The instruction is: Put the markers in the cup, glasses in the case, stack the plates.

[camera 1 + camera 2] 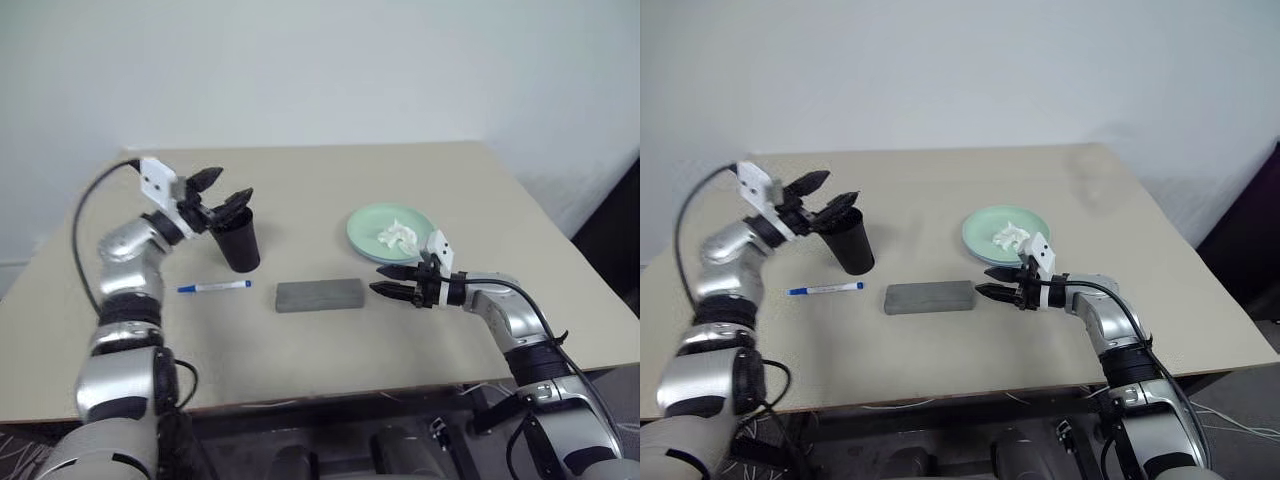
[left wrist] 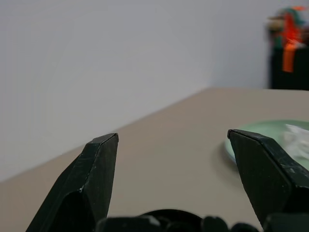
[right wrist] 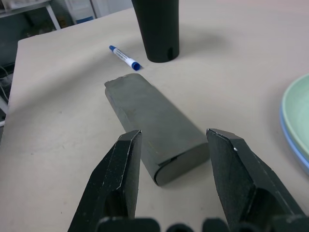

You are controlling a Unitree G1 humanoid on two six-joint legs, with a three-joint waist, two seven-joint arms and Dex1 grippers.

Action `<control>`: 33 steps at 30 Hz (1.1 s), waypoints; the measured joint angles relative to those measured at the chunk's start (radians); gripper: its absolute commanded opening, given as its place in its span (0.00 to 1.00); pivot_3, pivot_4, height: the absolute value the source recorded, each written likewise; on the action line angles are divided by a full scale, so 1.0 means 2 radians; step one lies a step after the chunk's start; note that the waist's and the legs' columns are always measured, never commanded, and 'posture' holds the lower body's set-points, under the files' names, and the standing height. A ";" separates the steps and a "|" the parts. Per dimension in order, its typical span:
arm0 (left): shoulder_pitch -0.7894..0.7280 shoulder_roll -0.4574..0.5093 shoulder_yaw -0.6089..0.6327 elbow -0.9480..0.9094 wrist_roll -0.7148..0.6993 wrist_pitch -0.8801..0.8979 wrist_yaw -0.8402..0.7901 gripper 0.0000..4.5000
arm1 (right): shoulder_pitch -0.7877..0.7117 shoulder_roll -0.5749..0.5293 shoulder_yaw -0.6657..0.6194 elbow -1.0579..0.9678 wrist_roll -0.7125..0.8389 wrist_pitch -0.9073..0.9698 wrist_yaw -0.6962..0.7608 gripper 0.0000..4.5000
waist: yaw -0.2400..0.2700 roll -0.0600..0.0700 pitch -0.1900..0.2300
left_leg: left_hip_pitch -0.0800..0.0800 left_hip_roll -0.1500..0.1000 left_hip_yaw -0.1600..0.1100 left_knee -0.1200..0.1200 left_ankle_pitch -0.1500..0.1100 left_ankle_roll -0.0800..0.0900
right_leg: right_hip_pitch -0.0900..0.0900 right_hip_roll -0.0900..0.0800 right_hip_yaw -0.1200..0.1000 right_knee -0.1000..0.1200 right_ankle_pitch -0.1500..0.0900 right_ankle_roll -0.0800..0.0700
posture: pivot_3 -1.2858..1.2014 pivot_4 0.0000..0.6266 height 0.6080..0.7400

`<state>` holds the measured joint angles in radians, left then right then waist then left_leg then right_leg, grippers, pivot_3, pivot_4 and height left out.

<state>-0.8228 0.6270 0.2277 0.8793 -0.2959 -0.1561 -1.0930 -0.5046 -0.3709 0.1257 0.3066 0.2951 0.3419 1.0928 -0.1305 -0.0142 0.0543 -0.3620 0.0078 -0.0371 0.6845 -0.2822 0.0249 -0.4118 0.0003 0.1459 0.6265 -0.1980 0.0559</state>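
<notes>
The black cup (image 1: 239, 245) stands upright at the left of the table. My left gripper (image 1: 222, 190) hovers just over its rim, open, with nothing between its fingers. One marker (image 1: 215, 286), white with blue ends, lies flat in front of the cup. The grey case (image 1: 319, 294) lies shut mid-table. My right gripper (image 3: 174, 135) is open and empty, pointing at the case's (image 3: 154, 130) near end from the right. The mint green plate (image 1: 372, 236) sits behind that gripper, and a light blue rim (image 3: 293, 146) shows under its edge. The glasses are out of view.
A crumpled white tissue (image 1: 397, 237) lies on the green plate. The beige table (image 1: 330, 180) has bare surface behind the cup and case. Its front edge (image 1: 320, 392) is close to my arms, and its right edge runs past the plate.
</notes>
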 measured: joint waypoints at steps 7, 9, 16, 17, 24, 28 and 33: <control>-0.004 0.125 -0.071 -0.082 0.015 0.112 -0.169 0.85 | -0.001 0.002 0.000 0.000 0.000 0.000 0.000 0.52 | -0.002 0.000 0.000 | 0.001 0.000 0.000 -0.001 0.000 0.000 | 0.000 0.000 0.000 0.000 0.000 0.000 | 0.52 0.00 1.00; -0.002 0.161 -0.096 -0.080 0.039 0.116 -0.209 0.85 | -0.001 0.001 0.000 0.001 0.000 0.000 0.000 0.52 | -0.002 0.000 0.000 | 0.001 0.000 0.000 -0.001 0.000 0.000 | 0.000 0.000 0.000 0.000 0.000 0.000 | 0.52 0.00 1.00; -0.003 0.207 -0.181 -0.021 0.121 0.078 -0.257 0.85 | -0.002 0.002 0.000 0.002 0.000 -0.001 0.000 0.52 | 0.001 0.000 0.000 | 0.001 0.000 0.000 0.000 0.000 0.000 | 0.000 0.000 0.000 0.000 0.000 0.000 | 0.52 0.00 1.00; -0.003 0.208 -0.190 -0.012 0.132 0.068 -0.257 0.85 | -0.002 0.002 0.000 0.002 0.000 -0.001 0.000 0.52 | 0.001 0.000 0.000 | 0.000 0.000 0.000 0.000 0.000 0.000 | 0.000 0.000 0.000 0.000 0.000 0.000 | 0.52 0.00 1.00; -0.028 0.175 -0.227 0.072 0.201 0.015 -0.227 0.85 | -0.005 0.004 0.000 0.012 -0.001 -0.003 0.000 0.52 | 0.005 0.000 0.000 | 0.000 0.000 0.000 0.000 0.000 0.000 | 0.000 0.000 0.000 0.000 0.000 0.000 | 0.52 0.00 1.00; -0.046 0.144 -0.231 0.103 0.222 0.001 -0.202 0.85 | -0.015 0.010 0.001 0.015 -0.001 -0.007 0.000 0.52 | 0.005 0.000 0.000 | 0.000 0.000 0.000 0.000 0.000 0.000 | 0.000 0.000 0.000 0.000 0.000 0.000 | 0.52 0.00 1.00; -0.059 0.110 -0.240 0.149 0.248 -0.018 -0.160 0.85 | -0.016 0.009 0.001 0.018 -0.001 -0.009 0.000 0.52 | 0.005 0.000 0.000 | 0.000 0.000 0.000 0.000 0.000 0.000 | -0.001 0.000 0.000 0.000 0.000 0.000 | 0.52 0.00 1.00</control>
<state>-0.9400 0.8477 -0.2531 1.1772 0.1995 -0.1915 -1.4134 -0.5361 -0.3536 0.1275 0.3420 0.2932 0.3231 1.0937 -0.1214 -0.0148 0.0546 -0.3628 0.0085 -0.0366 0.6838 -0.2823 0.0253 -0.4132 0.0002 0.1461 0.6266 -0.1984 0.0558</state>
